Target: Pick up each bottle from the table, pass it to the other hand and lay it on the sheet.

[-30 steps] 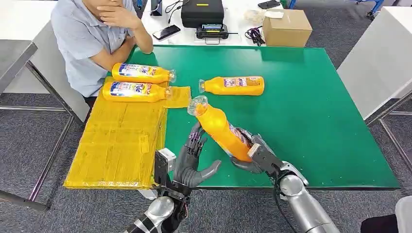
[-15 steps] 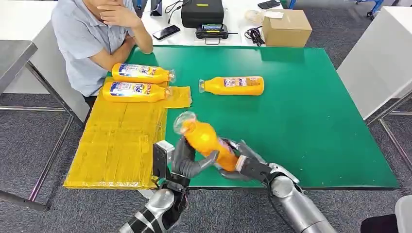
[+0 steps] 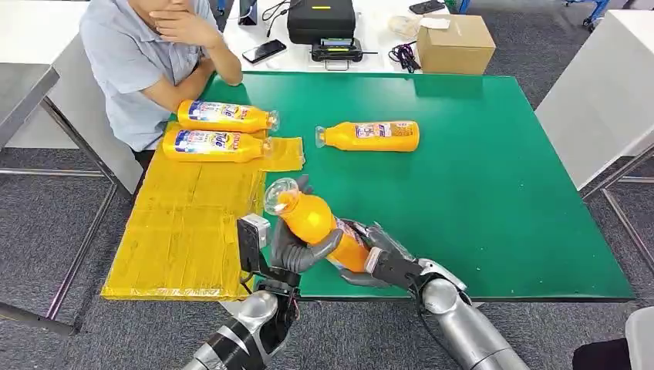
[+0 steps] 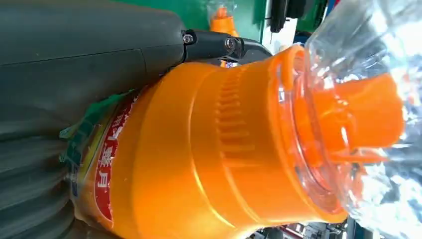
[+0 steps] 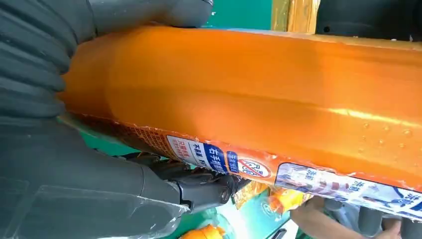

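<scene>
An orange bottle (image 3: 316, 223) with a clear cap hangs tilted over the green table's (image 3: 478, 193) near edge, cap toward the yellow sheet (image 3: 185, 223). My left hand (image 3: 297, 250) is open around its upper body, thumb across the front, and my right hand (image 3: 378, 262) grips its base. In the left wrist view the bottle (image 4: 209, 149) lies against my left hand (image 4: 74, 64). In the right wrist view its labelled body (image 5: 249, 94) sits in my right hand (image 5: 50, 124). Two bottles (image 3: 224, 116) (image 3: 216, 145) lie on the sheet's far end. Another bottle (image 3: 370, 136) lies on the table.
A person (image 3: 146, 54) sits at the table's far left corner, elbow by the sheet. Beyond the far edge are a phone (image 3: 264, 51), a black case (image 3: 321, 19) and a cardboard box (image 3: 455, 42). A white table (image 3: 601, 92) stands to the right.
The bottle has swung down and left toward the sheet. My left hand, open beside it a second ago, is now around its upper body, still open. The right hand has stayed on the base.
</scene>
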